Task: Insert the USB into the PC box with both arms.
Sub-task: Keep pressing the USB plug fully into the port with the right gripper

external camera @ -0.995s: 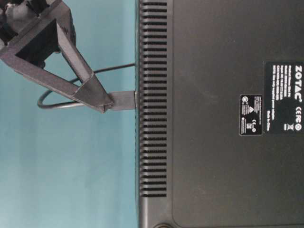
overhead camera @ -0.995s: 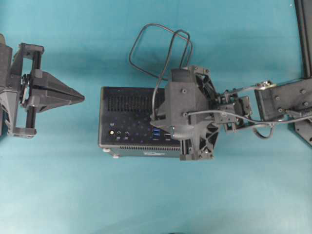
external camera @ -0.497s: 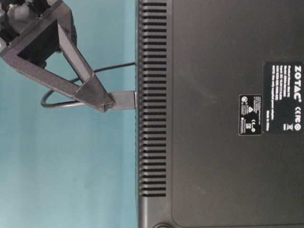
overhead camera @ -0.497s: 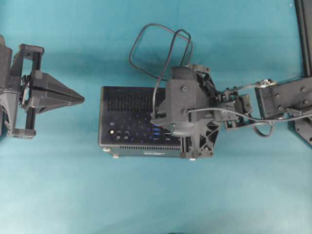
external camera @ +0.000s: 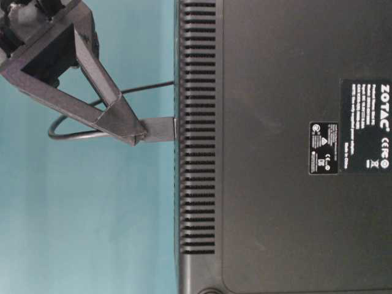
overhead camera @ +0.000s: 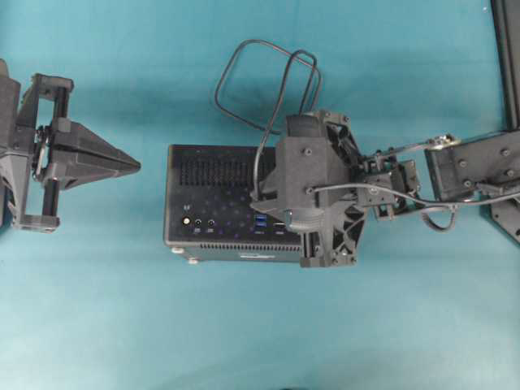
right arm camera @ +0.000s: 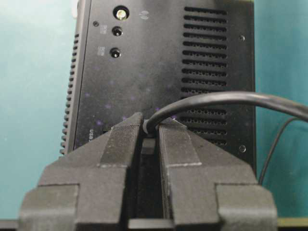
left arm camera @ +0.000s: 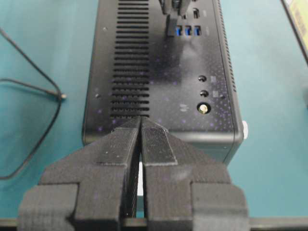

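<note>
Overhead: computer box [overhead camera: 219, 203] lay mid-bench [overhead camera: 122, 325]; left gripper [overhead camera: 134, 165] closed, empty, well left of it. Table-level: right gripper [external camera: 139, 131] pinched the plug [external camera: 160, 129], plug tip touching the box face. Right wrist: cable [right arm camera: 226, 100] ran out between the clamped fingers [right arm camera: 120, 144].

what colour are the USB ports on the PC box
Blue. The ports on the PC box show best in the left wrist view.

1 PC box [overhead camera: 213, 183], 1 USB [external camera: 160, 130] (cable looped), 2 grippers: left gripper [overhead camera: 134, 165], right gripper [right arm camera: 148, 126].
</note>
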`<state>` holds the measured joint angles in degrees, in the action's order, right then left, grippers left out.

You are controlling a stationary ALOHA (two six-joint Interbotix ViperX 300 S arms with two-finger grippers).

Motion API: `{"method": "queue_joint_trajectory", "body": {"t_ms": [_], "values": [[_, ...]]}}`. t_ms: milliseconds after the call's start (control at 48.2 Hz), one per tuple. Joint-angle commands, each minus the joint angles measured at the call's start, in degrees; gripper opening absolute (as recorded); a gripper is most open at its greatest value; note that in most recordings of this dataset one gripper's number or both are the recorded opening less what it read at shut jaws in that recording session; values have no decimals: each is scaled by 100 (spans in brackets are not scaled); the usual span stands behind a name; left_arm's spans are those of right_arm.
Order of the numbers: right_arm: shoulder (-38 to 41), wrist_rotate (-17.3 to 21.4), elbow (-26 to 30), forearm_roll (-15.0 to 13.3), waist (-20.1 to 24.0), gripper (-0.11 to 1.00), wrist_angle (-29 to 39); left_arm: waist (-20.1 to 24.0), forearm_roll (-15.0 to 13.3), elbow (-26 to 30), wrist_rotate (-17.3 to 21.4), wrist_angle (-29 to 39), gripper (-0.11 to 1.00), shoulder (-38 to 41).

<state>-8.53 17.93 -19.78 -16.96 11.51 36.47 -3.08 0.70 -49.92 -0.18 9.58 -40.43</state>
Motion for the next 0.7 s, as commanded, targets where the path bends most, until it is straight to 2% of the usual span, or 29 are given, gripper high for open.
{"method": "queue_joint_trajectory", "body": {"t_ms": [0, 269, 684], "values": [[44, 53, -26, 0, -18, 9, 44, -9, 9, 176, -9, -44, 0, -18], [-53, 26, -26, -97, -272, 9, -18, -18, 0, 176, -9, -44, 0, -18], [-123, 62, -149, -62, -193, 9, -44, -9, 9, 149, -9, -53, 0, -18]]}}
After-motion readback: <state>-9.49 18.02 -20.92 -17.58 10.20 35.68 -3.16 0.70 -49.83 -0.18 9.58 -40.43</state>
